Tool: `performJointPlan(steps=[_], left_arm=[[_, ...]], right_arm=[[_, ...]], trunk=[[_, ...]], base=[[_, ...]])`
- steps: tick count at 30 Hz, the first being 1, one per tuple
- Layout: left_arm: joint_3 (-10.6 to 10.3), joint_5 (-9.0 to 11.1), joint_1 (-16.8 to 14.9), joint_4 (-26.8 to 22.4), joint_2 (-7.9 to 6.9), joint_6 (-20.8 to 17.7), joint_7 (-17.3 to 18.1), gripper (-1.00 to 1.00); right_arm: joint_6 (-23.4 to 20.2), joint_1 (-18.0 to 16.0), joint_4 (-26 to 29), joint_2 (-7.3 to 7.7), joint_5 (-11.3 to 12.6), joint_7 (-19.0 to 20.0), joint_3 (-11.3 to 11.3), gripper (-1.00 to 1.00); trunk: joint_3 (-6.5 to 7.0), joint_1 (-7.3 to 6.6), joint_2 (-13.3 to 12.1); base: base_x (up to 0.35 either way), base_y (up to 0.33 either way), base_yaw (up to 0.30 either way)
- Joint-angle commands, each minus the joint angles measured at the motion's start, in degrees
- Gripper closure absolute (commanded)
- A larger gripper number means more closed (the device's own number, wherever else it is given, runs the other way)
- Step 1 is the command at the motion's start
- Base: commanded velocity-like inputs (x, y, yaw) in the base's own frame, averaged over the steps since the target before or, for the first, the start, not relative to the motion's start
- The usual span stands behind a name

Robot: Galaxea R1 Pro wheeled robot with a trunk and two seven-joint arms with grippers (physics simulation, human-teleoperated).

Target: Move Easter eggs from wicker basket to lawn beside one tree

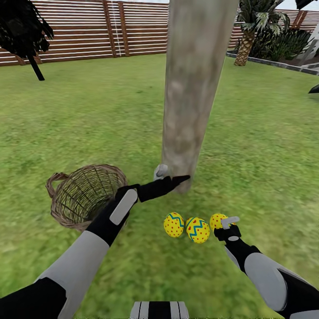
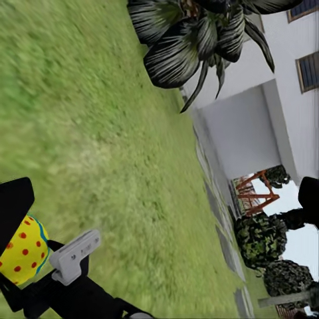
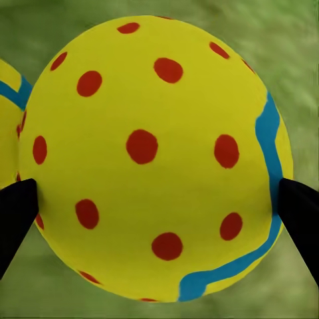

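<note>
Lawn [image 1: 266, 146] lies open around the trunk [image 1: 195, 88]. Lower left, the basket [image 1: 84, 195] stands upright. Left pincer [image 1: 170, 177] spreads apart at the trunk's base. Three eggs [image 1: 174, 224] line up below; right pincer [image 1: 226, 226] clasps the rightmost egg [image 3: 153, 159].

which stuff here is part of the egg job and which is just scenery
Job: three Easter eggs on the lawn by the tree; wicker basket, upright, no eggs visible inside; right tool around the third egg.

Scenery: fence, palm, white house.
</note>
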State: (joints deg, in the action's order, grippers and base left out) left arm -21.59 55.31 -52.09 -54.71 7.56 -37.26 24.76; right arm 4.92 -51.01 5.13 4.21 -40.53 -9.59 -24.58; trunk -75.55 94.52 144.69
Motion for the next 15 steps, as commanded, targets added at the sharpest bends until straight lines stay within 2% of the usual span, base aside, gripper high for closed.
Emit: performJointPlan(steps=[1, 4, 8, 15], left_arm=[[0.0, 0.3, 0.0, 0.0, 0.05, -0.3, 0.1, -1.00], [-0.2, 0.3, 0.0, 0.0, 0.16, -0.4, 0.6, -1.00], [-0.3, 0.2, 0.0, 0.0, 0.11, -0.4, 3.6, -1.00], [-0.3, 0.2, 0.0, 0.0, 0.11, -0.4, 3.8, -1.00]], right_arm=[[0.3, -0.1, -0.1, 0.00, -0.5, -0.2, -0.5, 1.00], [0.3, -0.1, -0.1, 0.00, -0.5, -0.2, -0.5, 1.00], [0.3, -0.1, -0.1, 0.00, -0.5, -0.2, -0.5, 1.00], [0.3, -0.1, -0.1, 0.00, -0.5, -0.2, -0.5, 1.00]], trunk=[[-0.27, 0.01, 0.0], [-0.93, 0.09, 0.1], [-1.82, 0.19, 0.1], [-3.37, 0.37, 0.2]], base=[[0.000, 0.000, 0.000], [0.000, 0.000, 0.000], [0.000, 0.000, 0.000], [0.000, 0.000, 0.000]])
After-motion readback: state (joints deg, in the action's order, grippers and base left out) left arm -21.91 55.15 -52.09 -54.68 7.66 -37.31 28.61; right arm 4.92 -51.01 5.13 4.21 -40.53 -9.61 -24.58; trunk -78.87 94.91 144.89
